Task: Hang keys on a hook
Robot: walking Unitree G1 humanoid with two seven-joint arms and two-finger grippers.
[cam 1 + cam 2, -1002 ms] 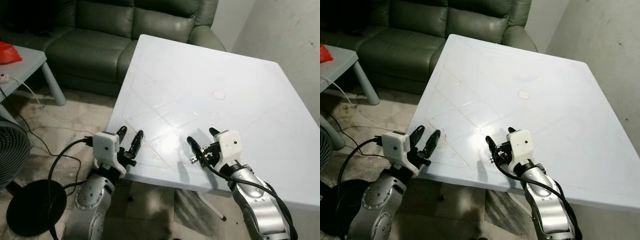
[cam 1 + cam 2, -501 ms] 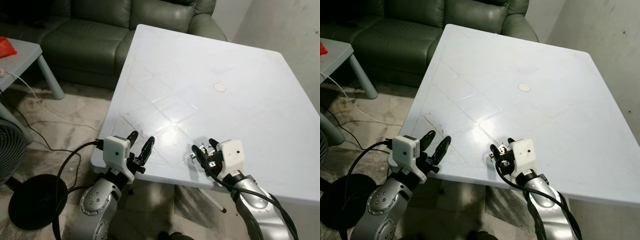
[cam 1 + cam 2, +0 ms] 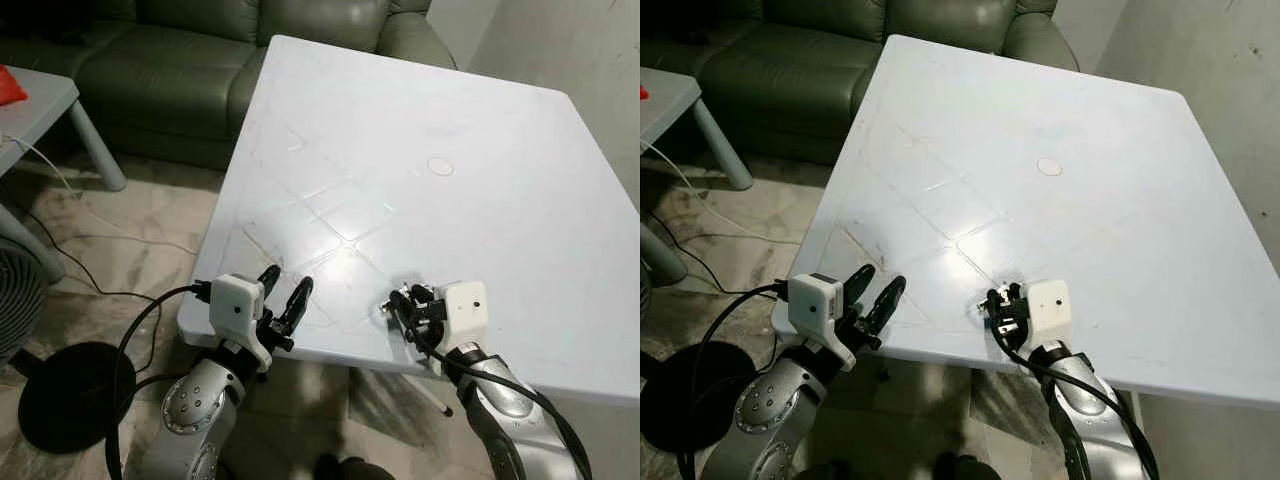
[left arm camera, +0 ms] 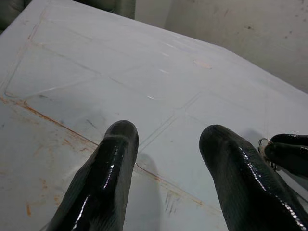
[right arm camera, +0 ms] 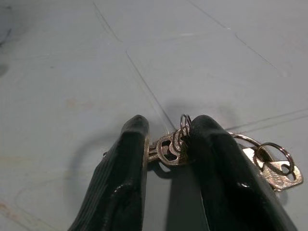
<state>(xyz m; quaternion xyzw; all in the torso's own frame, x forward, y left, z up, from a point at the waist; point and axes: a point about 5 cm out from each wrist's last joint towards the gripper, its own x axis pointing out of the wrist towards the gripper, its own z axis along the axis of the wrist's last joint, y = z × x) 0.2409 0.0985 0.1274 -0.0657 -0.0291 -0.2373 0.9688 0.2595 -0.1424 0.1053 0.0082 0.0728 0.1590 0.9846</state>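
A bunch of silver keys (image 5: 169,148) on linked rings is pinched between the two black fingers of my right gripper (image 3: 404,303), just above the white table (image 3: 450,110) near its front edge. A second ring with a flat key (image 5: 276,169) hangs outside one finger. The keys (image 3: 997,300) also glint at the fingertips in the right eye view. My left gripper (image 3: 284,285) is open over the table's near left corner, nothing between its fingers (image 4: 115,159). The right fingertips show at the edge of the left wrist view.
A small round mark (image 3: 440,166) lies mid-table. A dark green sofa (image 3: 170,55) stands behind the table, a grey side table (image 3: 45,100) to the left. A fan base (image 3: 65,395) and cables (image 3: 120,245) lie on the floor at left. A wall (image 3: 590,50) rises at right.
The camera has shifted, so the table sits differently in view. My right gripper's fingers have drawn together on the keys. The left gripper stays open.
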